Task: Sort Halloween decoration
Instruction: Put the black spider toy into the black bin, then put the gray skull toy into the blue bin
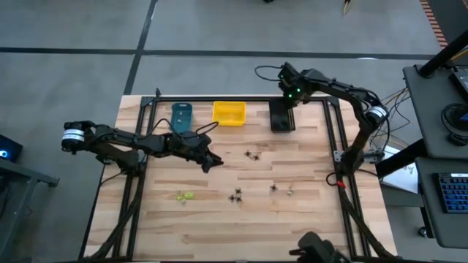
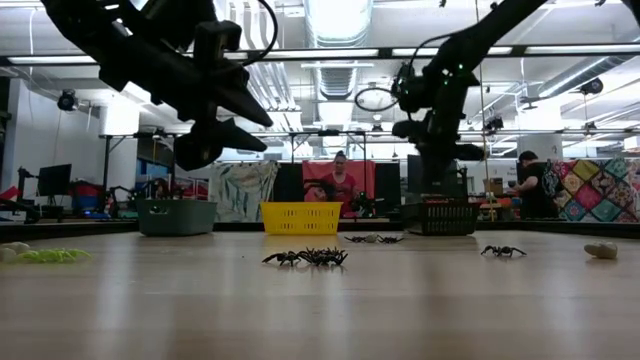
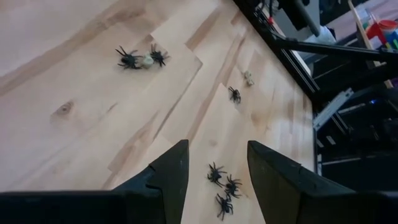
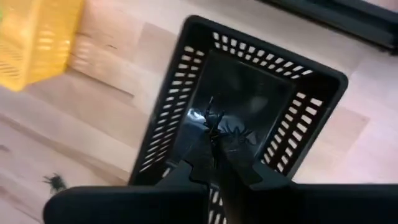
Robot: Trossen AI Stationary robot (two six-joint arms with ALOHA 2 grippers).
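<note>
While the left gripper (image 1: 214, 162) is hovering over the middle of the wooden table (image 1: 219, 226) with its fingers (image 3: 171, 171) spread apart and nothing between them, the right gripper (image 1: 287, 98) is hanging over the black bin (image 1: 281, 117) at the far edge, its fingers pinched tight on a black spider (image 4: 224, 132) that is dangling just above the bin's inside. Beside that bin, the yellow bin (image 1: 229, 112) and the teal bin (image 1: 181, 115) are standing in a row along the same edge. Ahead of the left gripper, a cluster of three black spiders (image 3: 224, 188) is lying close together on the wood, and a pair of black spiders with a pale piece between them (image 3: 143, 58) is lying farther off. One more black spider (image 3: 234, 94) is sitting near a pale trinket (image 3: 249, 77), and yellow-green spiders (image 1: 184, 196) are lying toward the table's left side, well apart from the rest.
</note>
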